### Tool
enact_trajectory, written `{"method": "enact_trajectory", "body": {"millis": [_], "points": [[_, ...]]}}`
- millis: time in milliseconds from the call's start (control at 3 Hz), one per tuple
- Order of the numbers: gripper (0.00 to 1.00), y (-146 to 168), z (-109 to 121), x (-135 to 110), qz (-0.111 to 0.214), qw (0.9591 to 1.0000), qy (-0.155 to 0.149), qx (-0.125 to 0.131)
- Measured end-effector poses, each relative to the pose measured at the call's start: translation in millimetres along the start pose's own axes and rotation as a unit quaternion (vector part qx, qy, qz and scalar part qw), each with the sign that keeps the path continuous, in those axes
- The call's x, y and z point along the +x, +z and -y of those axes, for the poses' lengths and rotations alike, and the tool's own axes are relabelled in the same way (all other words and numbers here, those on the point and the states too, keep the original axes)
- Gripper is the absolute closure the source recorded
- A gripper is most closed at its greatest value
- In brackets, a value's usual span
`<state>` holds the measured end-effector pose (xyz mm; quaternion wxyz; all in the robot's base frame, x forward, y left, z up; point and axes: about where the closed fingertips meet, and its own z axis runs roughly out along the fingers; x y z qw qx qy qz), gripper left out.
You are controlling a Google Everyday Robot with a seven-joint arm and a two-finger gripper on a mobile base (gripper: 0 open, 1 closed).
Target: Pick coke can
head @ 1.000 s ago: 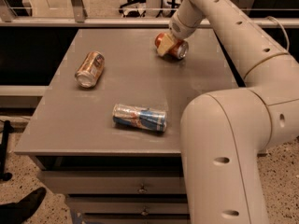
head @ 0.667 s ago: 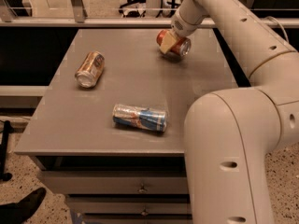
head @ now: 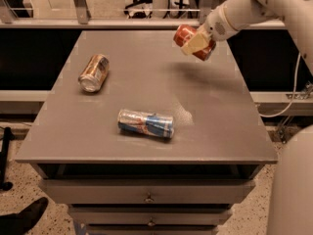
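Observation:
The coke can [head: 186, 34], red with a silver end, is held on its side in the air above the far right part of the grey table [head: 146, 82]. My gripper [head: 195, 42] is shut on the coke can, with a pale finger [head: 193, 43] lying across its front. The white arm reaches in from the upper right. A faint shadow lies on the table below the can.
An orange-brown can [head: 94, 72] lies on its side at the left of the table. A blue-and-silver can [head: 145, 123] lies on its side near the front middle. Drawers [head: 146, 198] sit under the tabletop. A white robot body part [head: 293, 190] fills the lower right.
The coke can has left the table surface and risen with my gripper. The other two cans have not moved.

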<state>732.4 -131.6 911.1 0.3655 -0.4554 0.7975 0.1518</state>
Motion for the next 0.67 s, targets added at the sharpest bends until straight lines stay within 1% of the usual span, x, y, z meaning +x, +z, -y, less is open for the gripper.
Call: {"method": "enact_trajectory", "body": {"millis": [333, 667], "points": [[1.00, -37.5, -34.0, 1.1, 0.093, 0.9934, -0.016, -0.065], [1.00, -44.4, -42.3, -5.2, 0.118, 0.9898, -0.015, -0.079]]}}
